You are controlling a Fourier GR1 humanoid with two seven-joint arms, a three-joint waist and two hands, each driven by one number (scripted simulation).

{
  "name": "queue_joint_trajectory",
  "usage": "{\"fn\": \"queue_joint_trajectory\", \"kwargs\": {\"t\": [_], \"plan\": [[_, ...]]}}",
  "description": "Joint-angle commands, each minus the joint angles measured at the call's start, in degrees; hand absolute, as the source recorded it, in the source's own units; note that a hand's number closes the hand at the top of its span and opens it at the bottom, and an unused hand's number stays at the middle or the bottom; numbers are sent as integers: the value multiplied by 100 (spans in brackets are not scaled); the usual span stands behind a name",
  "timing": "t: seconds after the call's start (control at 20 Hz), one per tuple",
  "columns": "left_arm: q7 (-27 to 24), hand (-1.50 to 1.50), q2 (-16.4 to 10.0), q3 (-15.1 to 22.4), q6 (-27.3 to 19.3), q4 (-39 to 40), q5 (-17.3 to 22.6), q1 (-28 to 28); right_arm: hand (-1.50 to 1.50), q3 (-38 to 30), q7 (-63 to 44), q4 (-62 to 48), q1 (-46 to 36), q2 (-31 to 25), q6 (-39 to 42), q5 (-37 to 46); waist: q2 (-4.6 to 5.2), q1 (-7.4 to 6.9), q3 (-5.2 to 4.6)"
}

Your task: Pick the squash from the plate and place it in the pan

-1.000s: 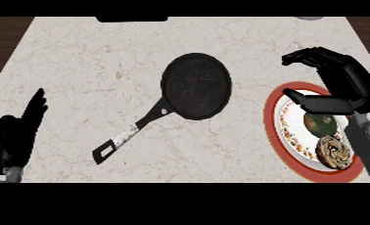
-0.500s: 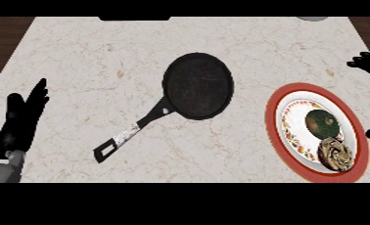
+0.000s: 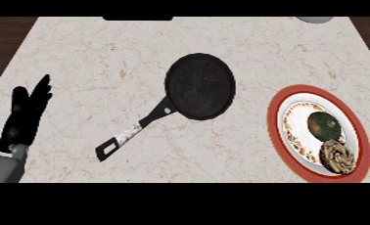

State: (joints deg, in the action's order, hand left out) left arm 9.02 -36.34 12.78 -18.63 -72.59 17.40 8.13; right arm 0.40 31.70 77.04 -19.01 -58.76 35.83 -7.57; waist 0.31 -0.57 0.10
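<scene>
Plainly, the squash (image 3: pixel 324 126) has not been picked: it lies dark green and round in the upper part of the plate (image 3: pixel 277 121), with no hand on it. A brown swirled item (image 3: pixel 338 155) sits just below it on the same plate, close enough that fingers closing round the squash could catch or shove this neighbour. The squash's rounded shape may also let it roll away from a grasp that comes in off-centre. The pan (image 3: pixel 200 86) lies well apart to the left on the counter (image 3: pixel 108 57), its handle running down toward the lower left. It looks shallow, so a squash set down near the rim could roll out again or knock the pan askew. The left hand (image 3: pixel 25 114) rests at the view's left edge, fingers straight and pointing up, holding nothing and apart from the pan's handle. The right hand is nowhere to be seen, so nothing can be said of its fingers.
</scene>
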Motion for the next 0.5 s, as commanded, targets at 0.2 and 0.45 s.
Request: {"fn": "queue_joint_trajectory", "kwargs": {"t": [0.2, 0.45], "plan": [[157, 0, 138, -81, -24, 190, -97, 331, -150, 939, 611, 1036, 202, -543, -435, 2017, -16, 93, -9], [349, 0, 289, 15, -182, -134, -306, 130, -150, 1239, 834, 1019, 496, -619, -926, 2925, -36, 57, -6]]}}
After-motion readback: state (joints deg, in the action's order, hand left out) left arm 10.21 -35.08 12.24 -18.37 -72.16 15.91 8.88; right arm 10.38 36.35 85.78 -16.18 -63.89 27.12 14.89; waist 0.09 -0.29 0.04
